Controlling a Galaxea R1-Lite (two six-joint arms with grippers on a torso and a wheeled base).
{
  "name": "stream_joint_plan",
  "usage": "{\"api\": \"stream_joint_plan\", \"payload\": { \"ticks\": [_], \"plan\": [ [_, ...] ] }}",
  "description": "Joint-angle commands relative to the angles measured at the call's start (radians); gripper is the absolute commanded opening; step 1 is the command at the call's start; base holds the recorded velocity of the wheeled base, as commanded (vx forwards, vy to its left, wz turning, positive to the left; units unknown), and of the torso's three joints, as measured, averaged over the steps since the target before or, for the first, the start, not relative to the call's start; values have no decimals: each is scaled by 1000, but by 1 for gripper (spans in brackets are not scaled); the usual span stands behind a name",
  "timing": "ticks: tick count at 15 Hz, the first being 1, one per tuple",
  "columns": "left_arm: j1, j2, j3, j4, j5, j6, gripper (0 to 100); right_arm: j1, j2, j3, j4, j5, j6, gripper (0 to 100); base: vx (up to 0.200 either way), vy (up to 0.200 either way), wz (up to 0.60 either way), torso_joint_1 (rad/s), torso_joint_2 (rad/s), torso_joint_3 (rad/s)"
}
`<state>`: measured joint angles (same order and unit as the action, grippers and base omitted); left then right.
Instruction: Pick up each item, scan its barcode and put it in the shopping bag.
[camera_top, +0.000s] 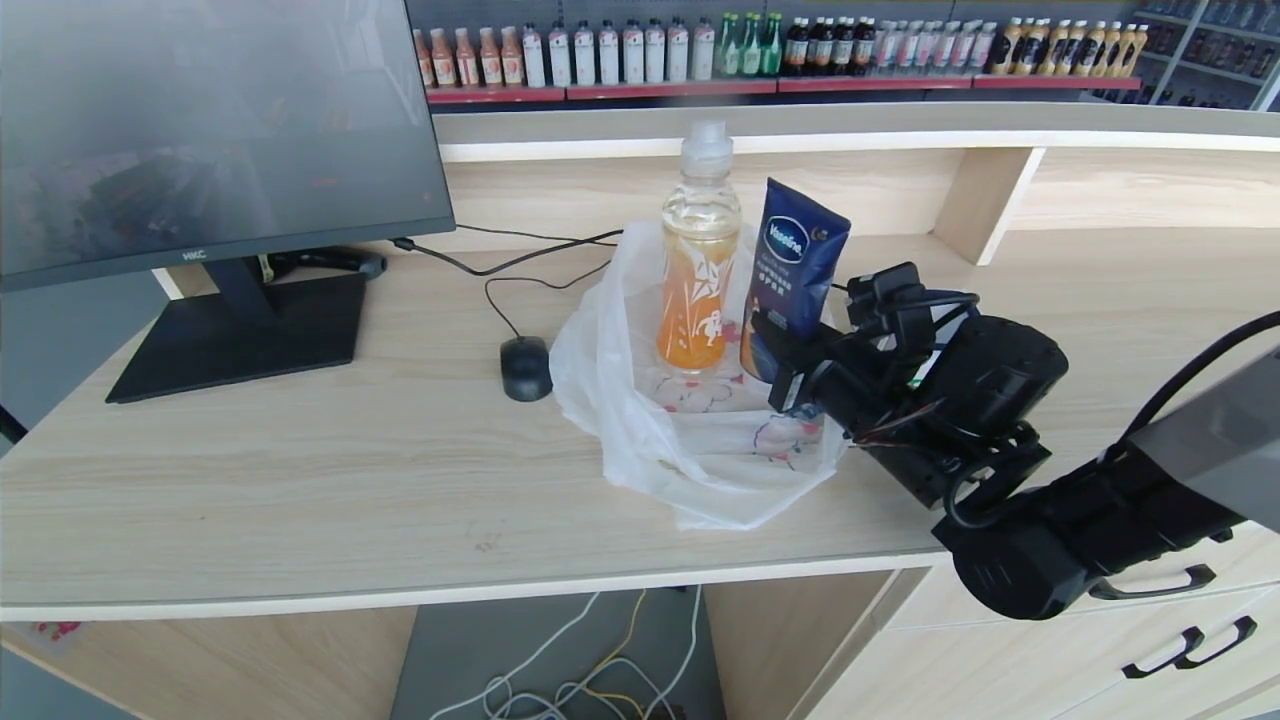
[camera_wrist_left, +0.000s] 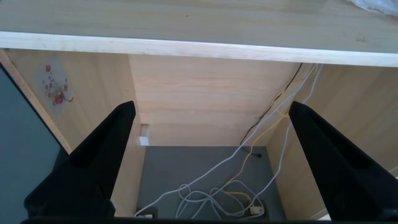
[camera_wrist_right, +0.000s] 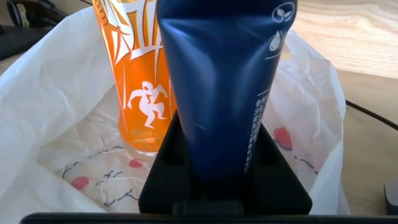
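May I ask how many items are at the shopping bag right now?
2: the drink bottle stands in the bag; the blue tube, held by the right gripper, is beside it. Folds may hide others.

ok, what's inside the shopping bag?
An orange drink bottle stands upright in the shopping bag. The right gripper holds a blue lotion tube beside it; the tube's lower end is hidden.

An orange drink bottle (camera_top: 698, 270) stands upright in the open white bag (camera_top: 615, 400) on the bench (camera_top: 300, 480), a blue tube (camera_top: 797, 265) upright beside it in the right gripper (camera_top: 787, 368).
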<state>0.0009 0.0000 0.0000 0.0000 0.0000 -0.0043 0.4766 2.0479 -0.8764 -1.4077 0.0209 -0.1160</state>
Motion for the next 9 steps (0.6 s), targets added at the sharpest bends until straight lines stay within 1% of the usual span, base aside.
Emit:
{"api": "stream_joint_plan", "payload": {
  "ticks": [1,2,5,9],
  "plan": [
    [1,0,0,0,0,0,100,4,3,0,1,-4,-1,0,0,0,0,0,0,0],
    [1,0,0,0,0,0,100,10,3,0,1,-10,-1,100,0,0,0,0,0,0],
    [1,0,0,0,0,0,100,23,-9,13,1,-44,-1,100,0,0,0,0,0,0],
    [1,0,0,0,0,0,100,23,-29,28,1,-45,-2,100,0,0,0,0,0,0]
  ]
}}
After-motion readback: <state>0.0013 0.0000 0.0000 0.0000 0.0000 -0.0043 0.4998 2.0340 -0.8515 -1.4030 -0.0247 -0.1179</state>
